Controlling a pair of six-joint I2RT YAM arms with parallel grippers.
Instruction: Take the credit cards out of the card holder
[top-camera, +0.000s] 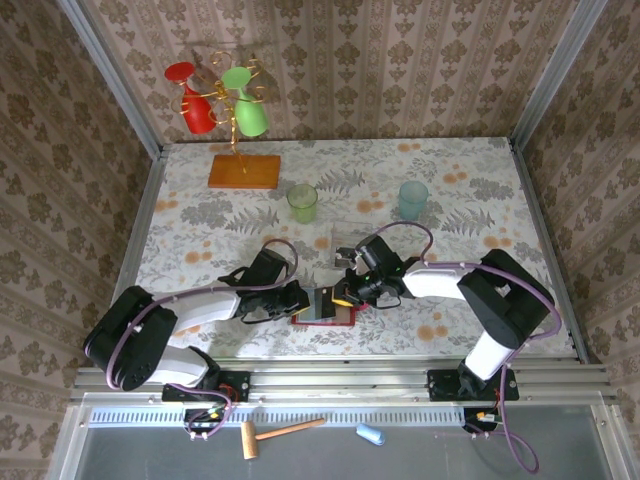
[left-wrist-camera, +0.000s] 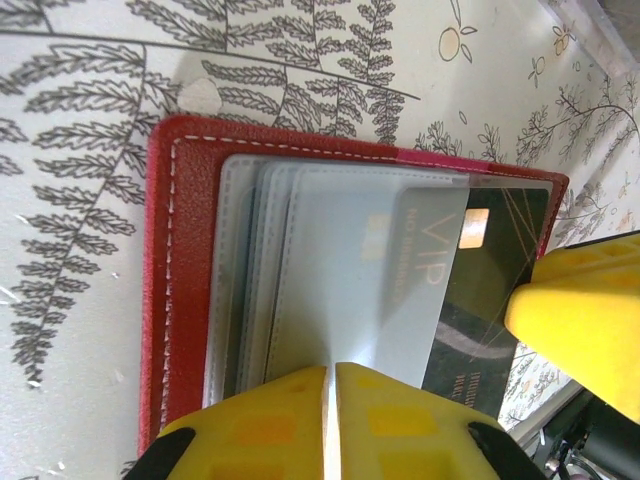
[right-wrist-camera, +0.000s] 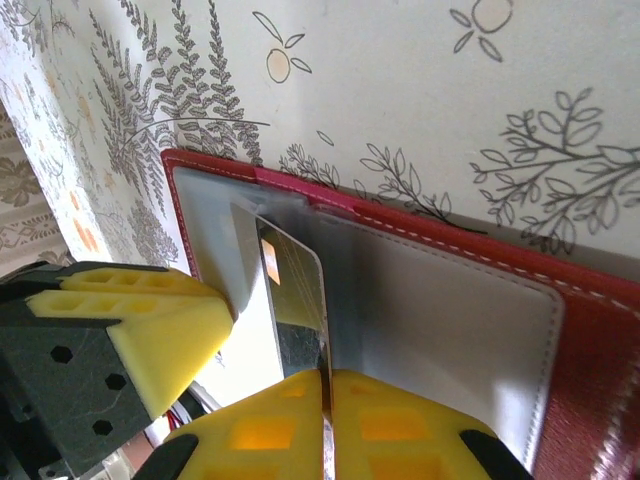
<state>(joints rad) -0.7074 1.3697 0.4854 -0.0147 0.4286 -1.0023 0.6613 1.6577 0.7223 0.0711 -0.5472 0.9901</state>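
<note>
**Open card holder lying flat on the table near its front edge, between the two grippers, with one dark card partly out of its pocket.**

The left gripper, fingers pressed together on the edge of the grey pocket leaves, appears to steady the card holder. The right gripper pinches the dark card's free edge from the opposite side, so a pull would likely slide it clear without dragging the card holder. Count: one card holder; one card plainly visible, any others hidden among the leaves; at least three overlapping pocket leaves. Farther back stand two cups, a green cup and a teal cup, well apart.
</note>
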